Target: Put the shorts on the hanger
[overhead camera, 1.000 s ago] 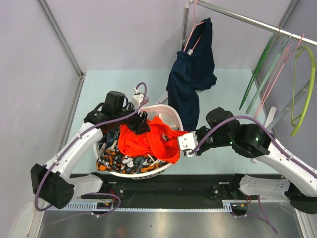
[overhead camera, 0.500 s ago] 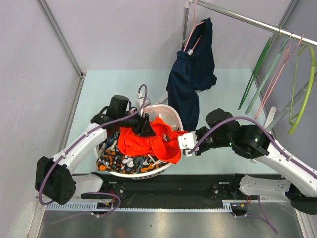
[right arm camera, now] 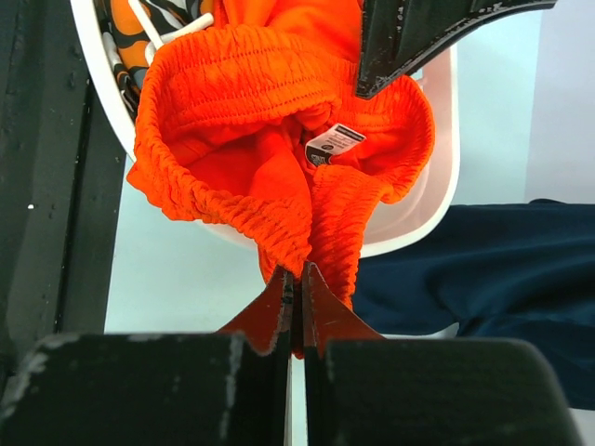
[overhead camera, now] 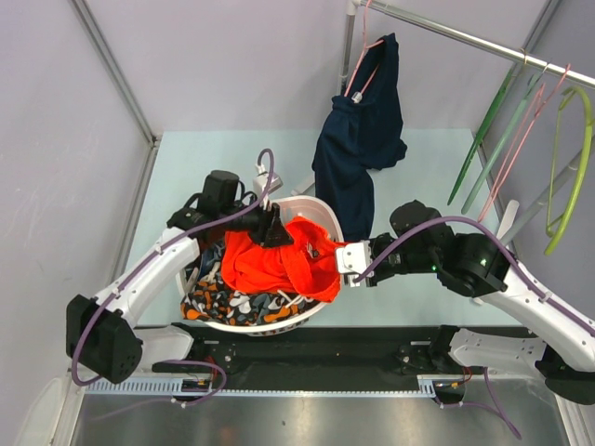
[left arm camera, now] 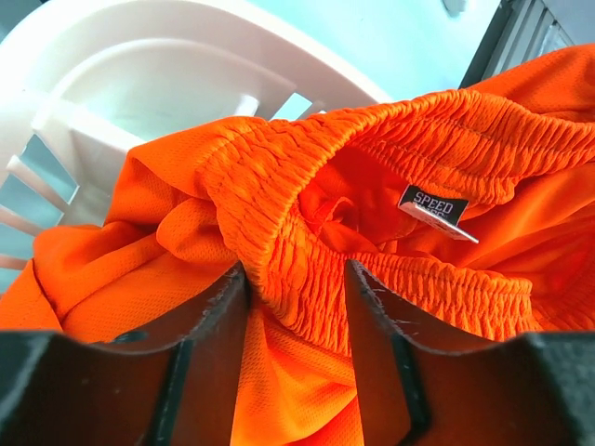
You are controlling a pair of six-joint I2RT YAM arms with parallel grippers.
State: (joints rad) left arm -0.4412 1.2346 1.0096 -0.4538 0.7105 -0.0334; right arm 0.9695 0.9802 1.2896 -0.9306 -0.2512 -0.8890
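Note:
The orange-red shorts [overhead camera: 279, 262] lie bunched on top of a white laundry basket [overhead camera: 323, 216]. My right gripper [overhead camera: 347, 261] is shut on the right end of their elastic waistband [right arm camera: 321, 228], its fingertips [right arm camera: 299, 271] pressed together on the fabric. My left gripper [overhead camera: 277, 230] is at the far side of the shorts. Its jaws [left arm camera: 296, 269] stand apart, open, with a fold of the waistband [left arm camera: 279, 186] between them. A black label [left arm camera: 437, 209] shows inside the waist. The dark green hanger [overhead camera: 479, 144] hangs from the rail at the back right, away from both arms.
An orange-black-white patterned cloth [overhead camera: 218, 299] fills the basket under the shorts. A navy garment [overhead camera: 358, 139] hangs on a pink hanger from the rail and drapes down just behind the basket. Pale and lime-green hangers [overhead camera: 567, 177] hang at the far right.
My left gripper has moved right onto the shorts' waistband and its jaws have narrowed around the fold. The right gripper has kept its hold and barely moved.

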